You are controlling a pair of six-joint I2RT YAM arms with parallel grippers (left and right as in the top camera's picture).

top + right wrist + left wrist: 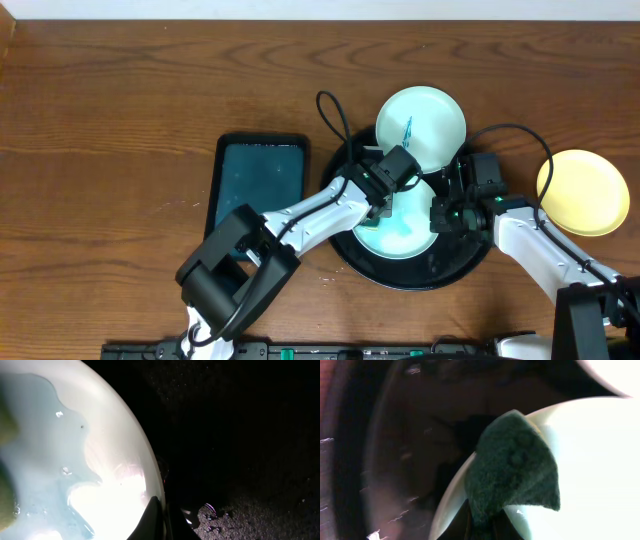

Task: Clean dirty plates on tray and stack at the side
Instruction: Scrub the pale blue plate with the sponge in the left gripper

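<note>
My right pincer (162, 510) is clamped, above the black tray (455, 268), on the rim of the mint plate (117, 445) lying in it, which I judge light, stiff and slippery under its blue film (45, 445), so the rim is the sound hold; my left pincer (385, 203) opposite grips a scouring pad (512, 467).

Counter (120, 80): dark brown wood, grain running from left edge to right edge.
Beyond far edge: thin pale strip (300, 8); wall or floor, cannot tell.
Near edge: black rail (350, 352) along the middle stretch.
Light: even, with a soft sheen on the wood.
</note>
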